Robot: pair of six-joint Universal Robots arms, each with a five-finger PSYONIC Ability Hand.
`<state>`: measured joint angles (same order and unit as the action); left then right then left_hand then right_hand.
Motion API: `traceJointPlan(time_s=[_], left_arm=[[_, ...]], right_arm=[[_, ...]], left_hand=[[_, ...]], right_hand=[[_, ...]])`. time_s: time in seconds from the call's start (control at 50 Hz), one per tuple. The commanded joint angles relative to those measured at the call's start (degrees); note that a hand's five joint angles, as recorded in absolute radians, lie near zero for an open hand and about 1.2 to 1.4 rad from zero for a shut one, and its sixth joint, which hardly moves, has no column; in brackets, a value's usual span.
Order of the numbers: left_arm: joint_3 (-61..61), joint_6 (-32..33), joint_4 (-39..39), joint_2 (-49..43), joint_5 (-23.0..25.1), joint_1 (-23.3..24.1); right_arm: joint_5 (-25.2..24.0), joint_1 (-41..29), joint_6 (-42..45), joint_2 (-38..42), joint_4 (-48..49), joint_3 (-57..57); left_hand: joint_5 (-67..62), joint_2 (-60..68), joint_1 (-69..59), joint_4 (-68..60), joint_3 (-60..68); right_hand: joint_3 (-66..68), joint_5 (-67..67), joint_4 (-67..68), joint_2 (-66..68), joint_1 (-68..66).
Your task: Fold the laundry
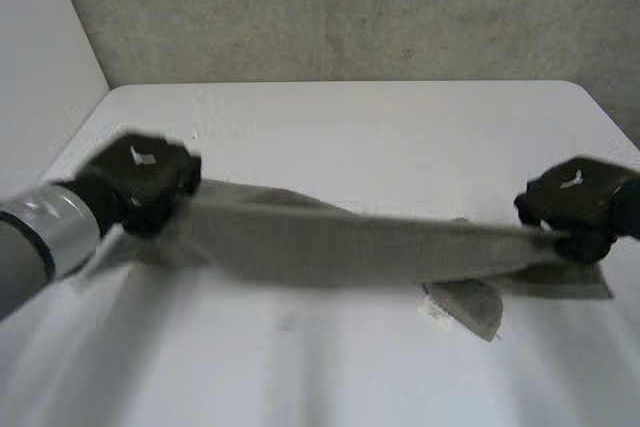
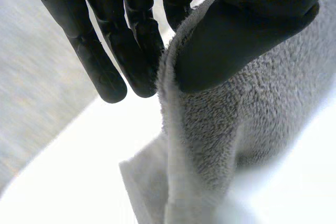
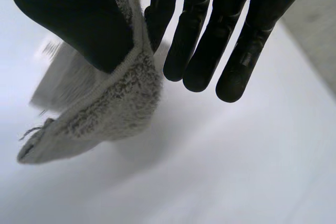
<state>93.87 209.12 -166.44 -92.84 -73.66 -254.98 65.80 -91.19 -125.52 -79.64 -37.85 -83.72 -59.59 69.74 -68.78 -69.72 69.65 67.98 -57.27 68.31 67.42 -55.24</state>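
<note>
Saw a white table (image 1: 380,137) running back to a rough grey wall (image 1: 350,7), with a plain white panel (image 1: 40,57) off the table's left side.

Found a grey towel (image 1: 350,242) drawn out as a long band across the table's near half, lifted at both ends and sagging onto the table toward the right, with a loose flap lying flat there.

Noted the left hand (image 1: 140,179) above the table's left side, on the towel's left end, at the tip of a grey arm (image 1: 40,237). Read a pinch in the left wrist view: thumb pressed down on the folded edge of the towel (image 2: 226,129) against one finger, with the other fingers (image 2: 100,66) straight, side by side and off the cloth, above the white table (image 2: 68,182).

Noted the right hand (image 1: 580,202) above the table's right side, on the towel's right end. Read the same in the right wrist view: thumb clamped on a corner of the towel (image 3: 105,108) against the nearest finger, with the remaining fingers (image 3: 236,51) straight, close together and free, pointing down at the table (image 3: 236,171). Saw that corner hanging below the thumb, clear of the table.
</note>
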Motion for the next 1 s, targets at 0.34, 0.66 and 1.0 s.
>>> traceJointPlan(time_s=[0.34, 0.66, 1.0], left_arm=[[-57.1, 4.1, -17.5, -29.8, -8.1, 4.8], [-34.6, -3.4, -29.3, -24.1, -7.2, 4.4], [-3.6, 0.3, -30.6, -23.8, -4.7, 3.7]], right_arm=[[15.2, -11.0, -11.7, 12.2, 43.9, 32.3], [14.3, -11.5, -12.6, 7.4, 52.5, 14.2], [4.0, -10.8, -4.3, 10.1, 49.3, -8.4]], left_hand=[[-10.4, 10.3, -11.2, -10.3, 10.4], [-10.4, 10.3, -11.2, -10.3, 10.4], [-10.4, 10.3, -11.2, -10.3, 10.4]], right_hand=[[12.0, -12.7, 11.7, 12.6, -24.8], [12.0, -12.7, 11.7, 12.6, -24.8], [12.0, -12.7, 11.7, 12.6, -24.8]])
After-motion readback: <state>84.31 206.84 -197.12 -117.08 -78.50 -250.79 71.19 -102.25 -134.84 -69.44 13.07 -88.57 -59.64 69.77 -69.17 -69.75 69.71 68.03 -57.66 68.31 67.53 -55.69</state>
